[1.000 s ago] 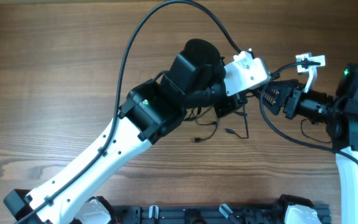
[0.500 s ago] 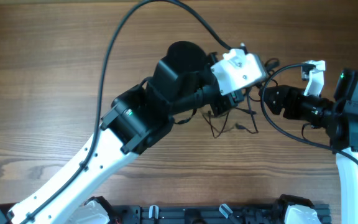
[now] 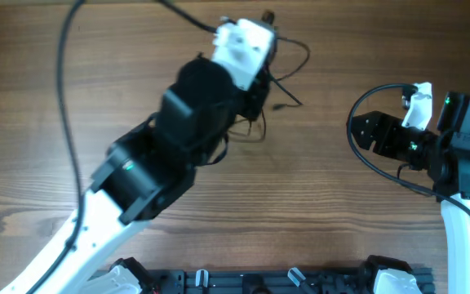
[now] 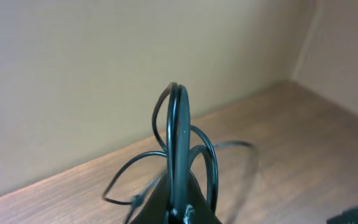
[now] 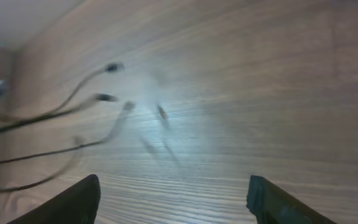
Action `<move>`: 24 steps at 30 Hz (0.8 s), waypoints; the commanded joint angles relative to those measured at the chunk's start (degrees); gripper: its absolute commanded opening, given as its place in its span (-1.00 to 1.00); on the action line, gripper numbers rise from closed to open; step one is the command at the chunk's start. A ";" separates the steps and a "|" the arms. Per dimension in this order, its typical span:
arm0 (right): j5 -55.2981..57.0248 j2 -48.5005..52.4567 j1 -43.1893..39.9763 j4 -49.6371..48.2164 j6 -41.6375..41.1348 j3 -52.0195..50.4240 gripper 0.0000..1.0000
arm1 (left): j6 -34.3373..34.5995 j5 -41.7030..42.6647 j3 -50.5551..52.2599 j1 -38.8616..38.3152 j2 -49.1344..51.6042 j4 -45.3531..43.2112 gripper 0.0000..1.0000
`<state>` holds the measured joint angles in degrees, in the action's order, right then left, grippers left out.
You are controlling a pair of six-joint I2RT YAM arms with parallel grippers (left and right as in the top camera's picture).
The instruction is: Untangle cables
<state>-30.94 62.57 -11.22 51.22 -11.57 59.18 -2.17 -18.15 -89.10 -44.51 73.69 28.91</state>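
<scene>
My left pincer (image 4: 178, 210) is pressed together on the cables (image 4: 178, 124), pinching several loops at once near the far edge of the desk (image 3: 365, 220), about midway along it. They look feather-light, limp and springy, so I judge they'll slide and snag rather than break. They are best taken at a loose end just behind a plug. The bundle has no single long axis: loops fan out of the grip, and free strands trail toward the right edge and the near side. My right pincer (image 5: 173, 199) stands spread and empty, well apart.
</scene>
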 commanded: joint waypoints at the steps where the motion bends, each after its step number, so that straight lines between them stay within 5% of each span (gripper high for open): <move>1: 3.89 -0.26 0.13 0.07 -2.97 -0.04 0.61 | 3.10 -1.40 -0.92 0.92 -3.39 -0.57 -0.92; 5: -5.90 -0.28 0.13 -0.76 6.69 -0.04 0.66 | 0.48 4.96 -0.92 0.92 -3.61 0.92 -0.92; 11: -36.79 -0.28 0.13 -2.05 25.20 -0.04 0.67 | -11.30 21.70 -0.92 0.92 -3.15 5.51 -0.92; 24: -57.96 -0.28 0.13 -16.50 19.63 -0.04 0.67 | -15.45 34.67 -0.92 0.90 0.50 8.59 -0.92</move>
<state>-83.44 62.57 -11.22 36.32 11.07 59.16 -16.45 10.00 -89.10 -43.75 72.99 38.59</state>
